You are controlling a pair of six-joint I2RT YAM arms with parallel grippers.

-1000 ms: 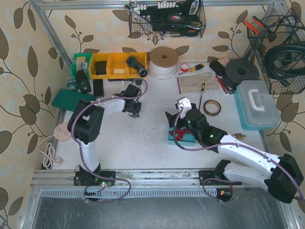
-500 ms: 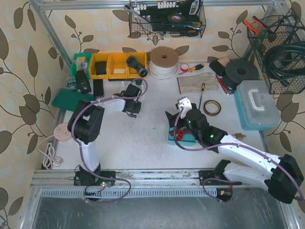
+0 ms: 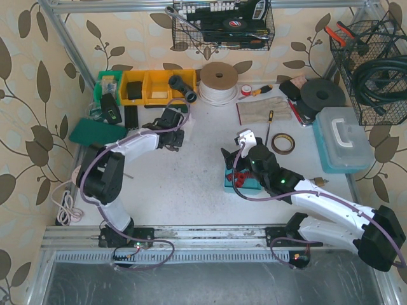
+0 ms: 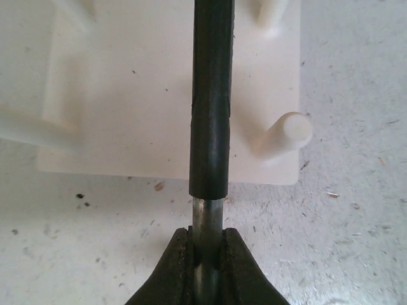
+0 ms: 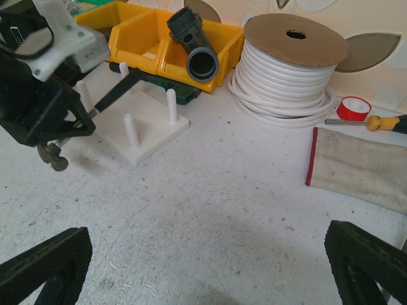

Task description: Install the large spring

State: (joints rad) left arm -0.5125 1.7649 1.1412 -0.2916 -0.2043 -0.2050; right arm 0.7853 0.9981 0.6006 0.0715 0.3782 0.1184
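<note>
White table first, from the top camera: your left gripper [image 3: 170, 130] is left of centre on the bench, just near of the yellow bins [image 3: 149, 86]. Your right gripper [image 3: 227, 162] sits mid-table beside a teal tray [image 3: 251, 185] of red parts, well apart from the left one.

From the left wrist, your fingers are clamped on the bare metal end of the large spring [image 4: 210, 114], which shows here as a smooth black shaft. It runs away from the left gripper [image 4: 208, 244] over a white peg board [image 4: 127, 114], with one round peg [image 4: 283, 133] to its right.

From the right wrist, your right gripper [image 5: 206, 254] has its fingers spread wide, with nothing between them. Far to the left, the spring [image 5: 117, 89] slants from the left gripper [image 5: 86, 114] over the board's [image 5: 149, 124] far left corner.
</note>
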